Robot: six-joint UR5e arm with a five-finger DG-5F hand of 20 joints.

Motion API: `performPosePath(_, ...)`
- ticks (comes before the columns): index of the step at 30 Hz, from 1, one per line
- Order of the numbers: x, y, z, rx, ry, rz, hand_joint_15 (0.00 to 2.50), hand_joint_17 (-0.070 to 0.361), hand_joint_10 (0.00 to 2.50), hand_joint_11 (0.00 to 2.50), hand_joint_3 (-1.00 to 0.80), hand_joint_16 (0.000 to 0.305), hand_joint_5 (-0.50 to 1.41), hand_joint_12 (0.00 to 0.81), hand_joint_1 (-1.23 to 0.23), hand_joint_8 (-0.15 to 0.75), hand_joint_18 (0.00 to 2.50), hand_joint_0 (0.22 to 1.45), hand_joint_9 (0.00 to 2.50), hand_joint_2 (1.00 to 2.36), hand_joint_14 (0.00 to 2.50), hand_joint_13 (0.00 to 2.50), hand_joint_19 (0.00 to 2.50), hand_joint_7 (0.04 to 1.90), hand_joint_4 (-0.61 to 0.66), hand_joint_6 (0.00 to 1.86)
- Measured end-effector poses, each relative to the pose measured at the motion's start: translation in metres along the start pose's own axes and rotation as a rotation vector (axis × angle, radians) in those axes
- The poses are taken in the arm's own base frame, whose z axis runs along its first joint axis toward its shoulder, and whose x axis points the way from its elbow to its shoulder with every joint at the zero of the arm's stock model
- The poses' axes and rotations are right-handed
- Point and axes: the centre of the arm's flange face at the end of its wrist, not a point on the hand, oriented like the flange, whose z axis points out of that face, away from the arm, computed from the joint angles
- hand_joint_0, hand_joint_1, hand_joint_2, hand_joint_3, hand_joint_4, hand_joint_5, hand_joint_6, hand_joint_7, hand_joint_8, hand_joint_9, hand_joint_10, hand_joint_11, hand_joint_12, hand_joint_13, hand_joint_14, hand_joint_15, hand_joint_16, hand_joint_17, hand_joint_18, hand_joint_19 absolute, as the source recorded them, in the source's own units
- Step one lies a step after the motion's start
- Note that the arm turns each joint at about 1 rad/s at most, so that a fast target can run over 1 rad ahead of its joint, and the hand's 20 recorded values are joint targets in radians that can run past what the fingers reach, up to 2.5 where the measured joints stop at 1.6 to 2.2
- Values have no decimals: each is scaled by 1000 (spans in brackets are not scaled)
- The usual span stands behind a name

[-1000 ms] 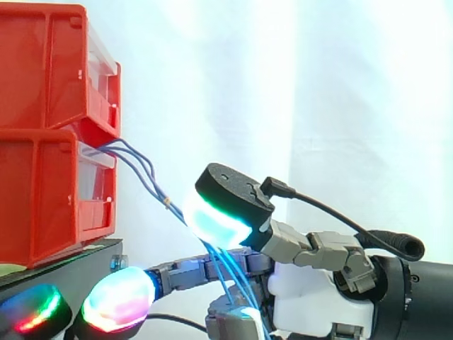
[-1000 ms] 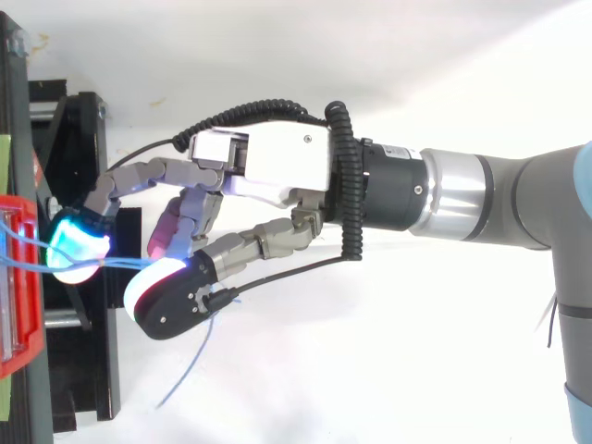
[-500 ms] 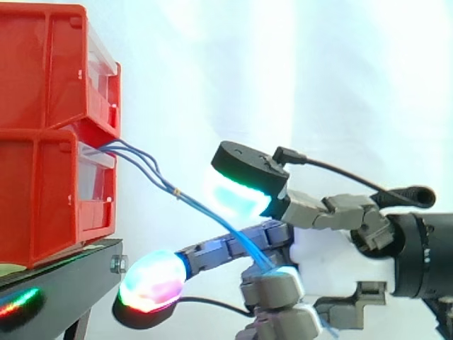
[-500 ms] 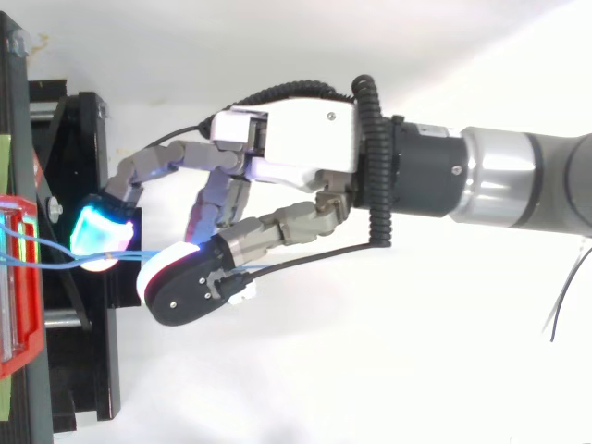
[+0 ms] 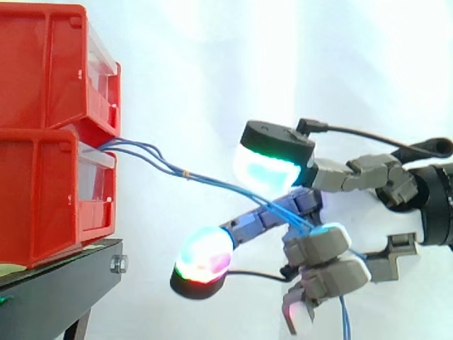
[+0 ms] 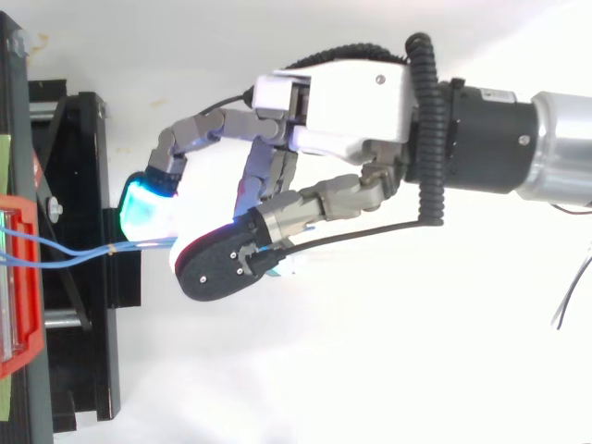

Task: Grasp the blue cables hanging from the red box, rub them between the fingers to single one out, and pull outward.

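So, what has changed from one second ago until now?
The hand moved away from the red bins, rightward in the side view, and rose a little. The blue cables, still in its grip, were drawn out straighter. The red bins and the black stand stayed in place.

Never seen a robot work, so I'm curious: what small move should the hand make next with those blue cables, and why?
Probably ease the hand a little away from the red box: its fingers pinch the blue cables, which run almost taut from the box, several strands together, none pulled free.
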Motion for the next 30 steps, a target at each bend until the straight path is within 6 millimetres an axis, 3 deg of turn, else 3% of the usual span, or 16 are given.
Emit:
performPosePath(12,-5,33,-6,-36,-8,-8,1152,117,19,1344,-500,52,-89,316,-683,241,883,566,1323,1000,28,1373,683,1091,201,503)
performPosePath(25,3,42,1,-100,-50,10,1116,118,19,1317,-500,52,-96,329,-747,249,837,564,1233,1000,28,1292,680,1101,218,503)
performPosePath(30,12,34,5,-106,-45,25,1111,118,19,1305,-500,52,-98,328,-747,246,834,563,1235,1000,28,1293,683,1079,217,503)
